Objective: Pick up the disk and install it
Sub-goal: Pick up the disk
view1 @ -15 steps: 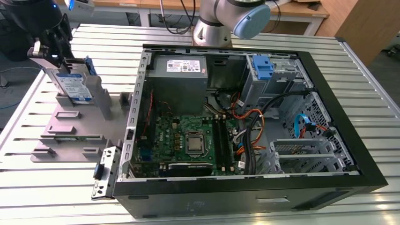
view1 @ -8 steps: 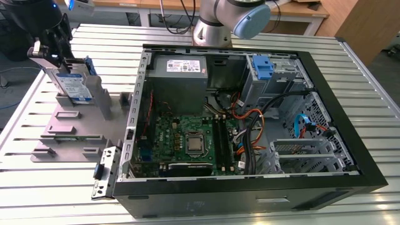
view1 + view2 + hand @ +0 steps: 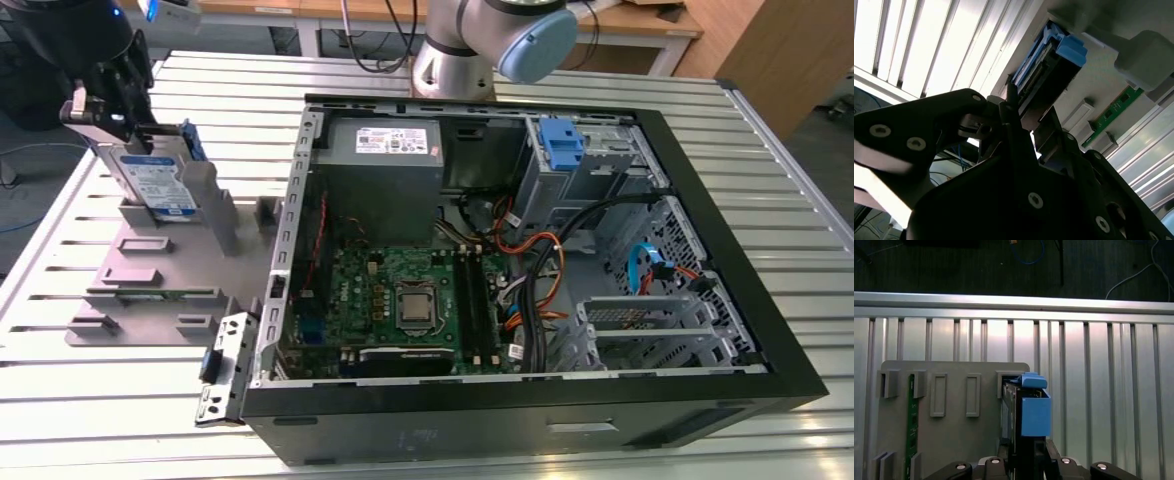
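Observation:
The disk (image 3: 158, 180) is a silver drive with a white and blue label in a blue plastic carrier. It stands on edge in a slot at the far end of the grey holder plate (image 3: 147, 280), at the exterior view's left. My gripper (image 3: 107, 115) is at its top edge, fingers on either flat side, shut on it. In the first wrist view the blue carrier of the disk (image 3: 1034, 410) runs out from between the fingers of my gripper (image 3: 1026, 452). The second wrist view has the disk (image 3: 1054, 60) just past a dark finger (image 3: 1014, 125).
The open computer case (image 3: 787, 330) lies on the slatted metal table, at the exterior view's right of the holder. Inside are a grey power supply (image 3: 387, 140), a bare blue bracket (image 3: 565, 145), cables and a metal cage (image 3: 647, 325). A green memory stick (image 3: 154, 293) lies in the holder.

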Motion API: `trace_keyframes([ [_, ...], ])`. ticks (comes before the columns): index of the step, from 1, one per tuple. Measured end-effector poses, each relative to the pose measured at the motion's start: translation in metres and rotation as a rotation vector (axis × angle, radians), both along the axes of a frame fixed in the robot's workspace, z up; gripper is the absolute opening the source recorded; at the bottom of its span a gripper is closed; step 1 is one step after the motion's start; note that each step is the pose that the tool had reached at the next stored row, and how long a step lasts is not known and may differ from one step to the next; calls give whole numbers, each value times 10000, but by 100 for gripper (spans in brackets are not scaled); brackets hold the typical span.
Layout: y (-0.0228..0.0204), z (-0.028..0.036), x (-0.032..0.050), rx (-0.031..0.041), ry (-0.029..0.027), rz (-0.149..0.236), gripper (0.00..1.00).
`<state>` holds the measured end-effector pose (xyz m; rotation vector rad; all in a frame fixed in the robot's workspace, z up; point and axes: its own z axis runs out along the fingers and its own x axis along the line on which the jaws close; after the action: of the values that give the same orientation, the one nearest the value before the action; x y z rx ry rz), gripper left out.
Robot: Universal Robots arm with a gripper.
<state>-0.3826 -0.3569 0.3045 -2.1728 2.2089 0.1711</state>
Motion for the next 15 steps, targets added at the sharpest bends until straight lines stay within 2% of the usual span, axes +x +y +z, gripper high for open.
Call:
trace_keyframes([
  [15, 0, 7, 0, 0, 0, 0, 35],
])
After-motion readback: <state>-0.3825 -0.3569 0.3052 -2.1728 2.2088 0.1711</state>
